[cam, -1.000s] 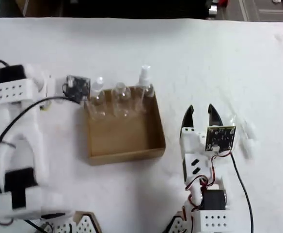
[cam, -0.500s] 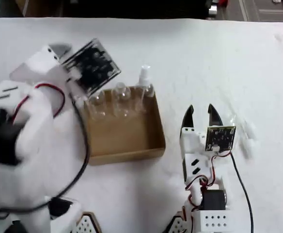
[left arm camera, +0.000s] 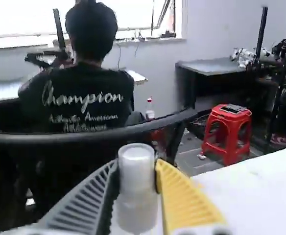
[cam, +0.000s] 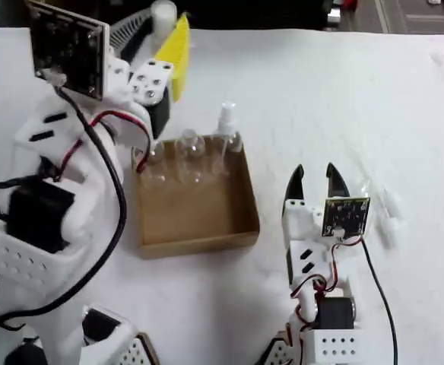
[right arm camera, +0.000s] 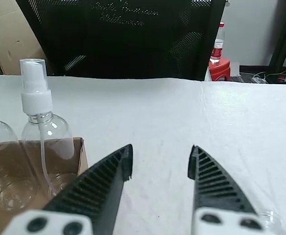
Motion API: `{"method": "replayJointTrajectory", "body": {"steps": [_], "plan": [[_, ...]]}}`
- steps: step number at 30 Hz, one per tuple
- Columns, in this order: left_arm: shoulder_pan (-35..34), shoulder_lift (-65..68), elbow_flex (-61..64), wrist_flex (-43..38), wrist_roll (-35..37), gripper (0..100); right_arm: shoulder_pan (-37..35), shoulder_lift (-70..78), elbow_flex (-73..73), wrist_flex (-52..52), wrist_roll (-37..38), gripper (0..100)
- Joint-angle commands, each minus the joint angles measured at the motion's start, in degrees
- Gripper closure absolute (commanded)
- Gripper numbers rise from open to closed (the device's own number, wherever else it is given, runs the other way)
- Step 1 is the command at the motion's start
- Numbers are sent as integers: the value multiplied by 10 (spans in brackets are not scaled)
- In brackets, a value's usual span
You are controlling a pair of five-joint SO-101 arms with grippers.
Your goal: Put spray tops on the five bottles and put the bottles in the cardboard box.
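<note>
Over white table (cam: 321, 91), left gripper (left arm camera: 137, 166) clamps spray top (left arm camera: 135, 191) between its jaws (right gripper (right arm camera: 160, 159) gapes, empty).

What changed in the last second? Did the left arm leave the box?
Yes. The left gripper rose from beside the leftmost bottle at the cardboard box and swung up toward the table's far edge; it is now shut on a spray top. The right gripper stayed open and still. The box and its three bottles, one capped, did not move.
</note>
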Motion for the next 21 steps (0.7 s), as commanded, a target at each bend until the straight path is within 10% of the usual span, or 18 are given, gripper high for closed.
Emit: {"method": "replayJointTrajectory", "body": {"steps": [1, 9, 13, 21], "plan": [[3, -31, 51, -27, 58, 972, -5, -4, 4, -10, -4, 832], [-4, -86, 246, -149, 26, 976, -5, -4, 4, -12, -4, 832], [-42, -109, 387, -333, 135, 976, -5, -3, 4, -12, -4, 832], [-57, -112, 576, -644, 82, 976, -5, -2, 4, -12, -4, 832]]}}
